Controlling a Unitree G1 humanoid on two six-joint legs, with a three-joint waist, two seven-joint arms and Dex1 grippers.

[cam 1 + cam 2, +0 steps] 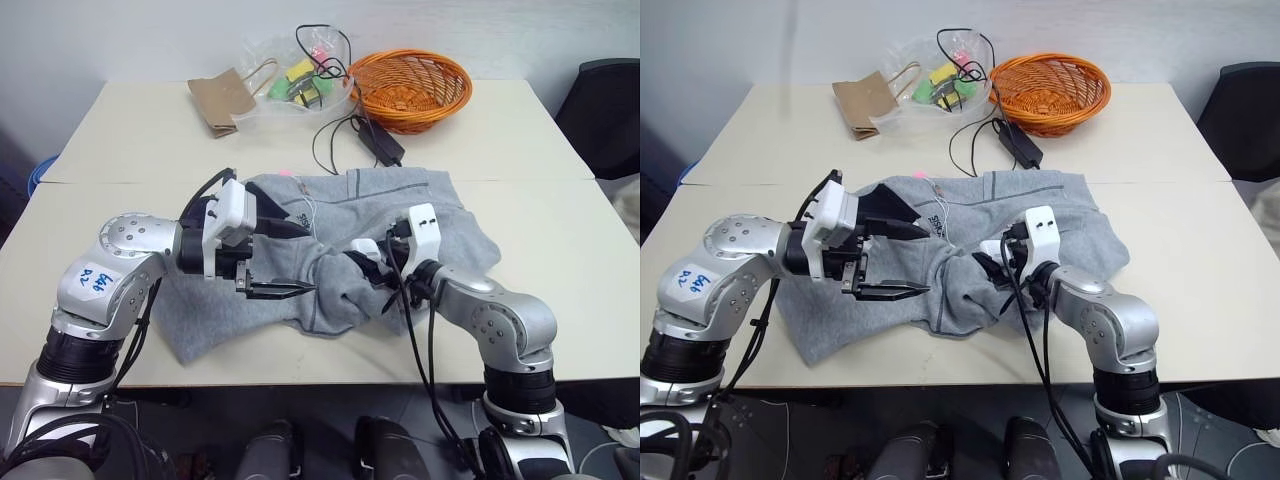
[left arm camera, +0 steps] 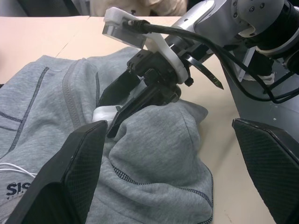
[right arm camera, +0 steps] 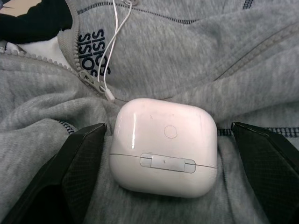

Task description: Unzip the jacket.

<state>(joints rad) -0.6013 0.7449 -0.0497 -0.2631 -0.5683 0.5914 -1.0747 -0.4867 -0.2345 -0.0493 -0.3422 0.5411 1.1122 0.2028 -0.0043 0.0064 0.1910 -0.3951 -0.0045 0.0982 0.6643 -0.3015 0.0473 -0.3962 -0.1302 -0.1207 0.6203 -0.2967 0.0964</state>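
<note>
The grey jacket [image 1: 400,210] lies crumpled across the middle of the table. Its zipper pull [image 3: 88,77] sits beside the black chest print [image 3: 91,49], with a thin white cord [image 3: 114,37] running over it. My left gripper [image 1: 308,261] hovers open above the jacket's left part, pointing right, with nothing between its fingers. My right gripper [image 3: 168,127] is low on the jacket's front fold, open. A white earbud case [image 3: 163,147] rests on the fabric between its fingers [image 3: 79,158], which do not clamp it. The case also appears by the right gripper as the white earbud case [image 2: 103,114].
At the back of the table stand an orange basket [image 1: 410,88], a brown paper bag [image 1: 222,103] and a clear plastic bag [image 1: 295,80] of small items. A black power adapter [image 1: 380,140] with its cable lies just behind the jacket. A dark chair [image 1: 610,110] stands at the far right.
</note>
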